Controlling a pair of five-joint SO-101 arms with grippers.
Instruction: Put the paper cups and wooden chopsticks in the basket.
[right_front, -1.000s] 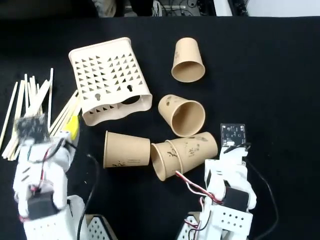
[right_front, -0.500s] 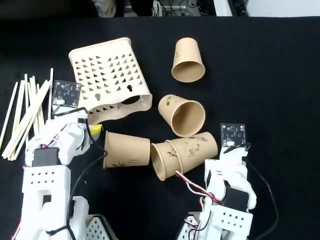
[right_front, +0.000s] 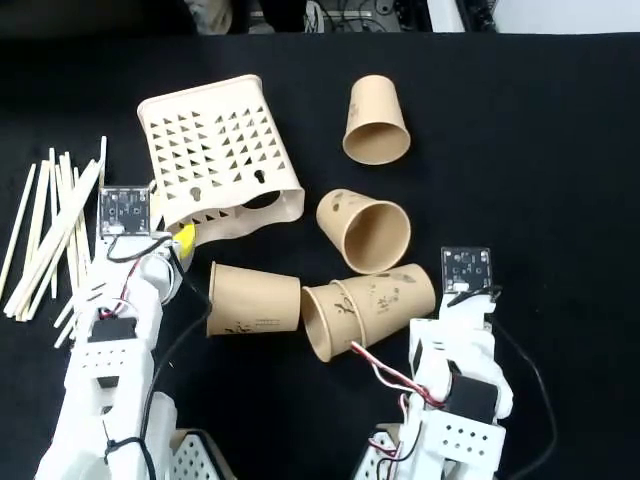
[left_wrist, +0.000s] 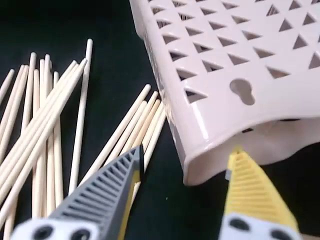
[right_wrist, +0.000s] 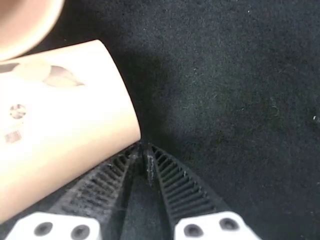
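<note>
- The right hand (right_wrist: 145, 152) is nearest, low on the counter (right_front: 560, 150) at about 5 o'clock. Its fingers are pressed together with nothing between them.
- Just beside that hand, at its 10 o'clock, the nested cups (right_front: 365, 305) lie on their side, mouths toward 8 o'clock. In the right wrist view their brown wall (right_wrist: 60, 120) comes right up to one finger.
- At 9 o'clock of the nested pair, touching it, a single cup (right_front: 255, 298) lies on its side, mouth toward 9 o'clock.
- The left hand (right_front: 172, 245) sits at 10 o'clock of the single cup. It is spread wide and holds nothing (left_wrist: 187, 152). The grey finger is over the chopsticks and the yellow finger is at the basket's rim, but I cannot tell whether it touches.
- The chopsticks (right_front: 55, 235) lie loose at the counter's 9 o'clock edge (left_wrist: 45, 135), with a few tucked against the basket.
- A tilted cup (right_front: 365, 230) sits at 12 o'clock of the nested pair, mouth toward 5 o'clock.
- The basket (right_front: 220, 160) lies on its side at about 11 o'clock, its opening toward 5 o'clock (left_wrist: 240, 60).
- The far cup (right_front: 377, 120) lies at 12 o'clock, mouth toward 6 o'clock.
</note>
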